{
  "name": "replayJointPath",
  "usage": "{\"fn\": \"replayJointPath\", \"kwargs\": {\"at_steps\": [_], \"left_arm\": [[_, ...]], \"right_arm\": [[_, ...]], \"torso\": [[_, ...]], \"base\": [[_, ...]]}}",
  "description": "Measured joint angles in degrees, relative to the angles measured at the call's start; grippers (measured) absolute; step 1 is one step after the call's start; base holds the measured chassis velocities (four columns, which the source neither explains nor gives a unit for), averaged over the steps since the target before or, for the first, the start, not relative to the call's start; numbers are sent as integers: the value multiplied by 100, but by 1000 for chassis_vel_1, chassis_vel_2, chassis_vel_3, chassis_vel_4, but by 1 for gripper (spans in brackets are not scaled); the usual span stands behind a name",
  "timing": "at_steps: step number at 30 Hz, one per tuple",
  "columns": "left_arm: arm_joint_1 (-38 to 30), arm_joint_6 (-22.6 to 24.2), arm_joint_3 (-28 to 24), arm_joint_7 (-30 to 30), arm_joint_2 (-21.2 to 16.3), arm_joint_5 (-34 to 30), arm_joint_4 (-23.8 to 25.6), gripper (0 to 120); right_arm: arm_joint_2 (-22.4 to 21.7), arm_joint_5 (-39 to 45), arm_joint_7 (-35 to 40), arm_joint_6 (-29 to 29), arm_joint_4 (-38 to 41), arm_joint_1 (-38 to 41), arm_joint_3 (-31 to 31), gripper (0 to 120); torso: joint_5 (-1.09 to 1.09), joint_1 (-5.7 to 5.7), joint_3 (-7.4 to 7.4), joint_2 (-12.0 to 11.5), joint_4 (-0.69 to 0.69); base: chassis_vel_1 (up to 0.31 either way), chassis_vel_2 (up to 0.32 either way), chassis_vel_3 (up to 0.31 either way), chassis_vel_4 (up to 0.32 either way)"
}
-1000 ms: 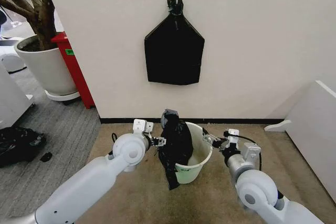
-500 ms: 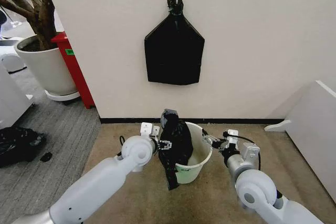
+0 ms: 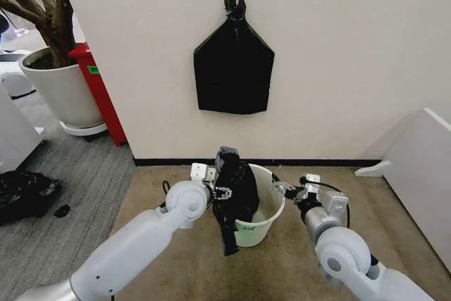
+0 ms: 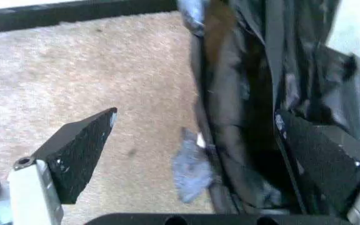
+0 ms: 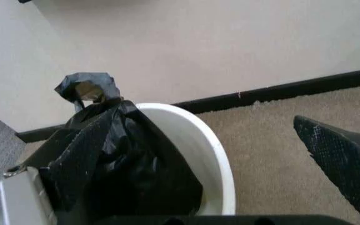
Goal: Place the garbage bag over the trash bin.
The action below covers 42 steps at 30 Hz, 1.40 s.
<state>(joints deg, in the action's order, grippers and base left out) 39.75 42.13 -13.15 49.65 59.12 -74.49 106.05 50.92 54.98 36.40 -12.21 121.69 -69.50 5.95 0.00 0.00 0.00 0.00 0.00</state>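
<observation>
**Q:** Where do I find the task's things?

**A:** In my head view, the small round cream-white plastic trash bin [image 3: 266, 211] stands on the beige carpet [image 3: 176, 259], close to the black skirting of the white wall [image 3: 338, 68]. The thin, wrinkled, glossy black plastic garbage bag [image 3: 236, 192] hangs over the bin's left rim: part drapes down the outer wall toward the carpet, part lies inside, and a bunched tip stands above the rim. It is not yet spread over the opening.

**Q:** And the left gripper?

**A:** I see the left gripper [image 3: 220, 192] just beside the bag on the bin's left side. From the left wrist view its dark fingers [image 4: 80, 152] are spread apart, with the bag's hanging folds [image 4: 243, 117] between them, near the farther finger. I cannot tell whether either pad touches the plastic.

**Q:** And the right gripper?

**A:** The right gripper [image 3: 285, 188] sits at the bin's right rim. In the right wrist view its fingers [image 5: 346, 159] stand wide apart, with the white rim [image 5: 221, 159] and the bag [image 5: 120, 159] between them, grasping nothing.

**Q:** Other items in view?

**A:** A flat black knotted bundle [image 3: 233, 65] hangs on the wall above the bin. A large white plant pot [image 3: 60, 89] and a red cabinet [image 3: 101, 93] stand far left; a lumpy dark bag [image 3: 25, 192] lies on grey carpet.
</observation>
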Motion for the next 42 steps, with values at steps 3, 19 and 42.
{"fn": "replayJointPath", "kwargs": {"at_steps": [3, 19, 42], "left_arm": [[23, 0, 80, -2, -65, -11, 34, 100], [-77, 0, -163, -171, 188, 15, -411, 100], [-240, 0, -481, 27, 520, -132, -898, 77]], "right_arm": [[20, 0, 0, -2, -9, -3, -11, 100], [15, 22, 33, -29, 12, -23, -28, 100], [17, 18, 53, -28, 35, -81, -19, 100]], "torso": [[0, 0, 0, 0, 0], [0, 0, 0, 0, 0], [1, 0, 0, 0, 0]], "base": [[0, 0, 0, 0], [0, 0, 0, 0], [0, 0, 0, 0]]}}
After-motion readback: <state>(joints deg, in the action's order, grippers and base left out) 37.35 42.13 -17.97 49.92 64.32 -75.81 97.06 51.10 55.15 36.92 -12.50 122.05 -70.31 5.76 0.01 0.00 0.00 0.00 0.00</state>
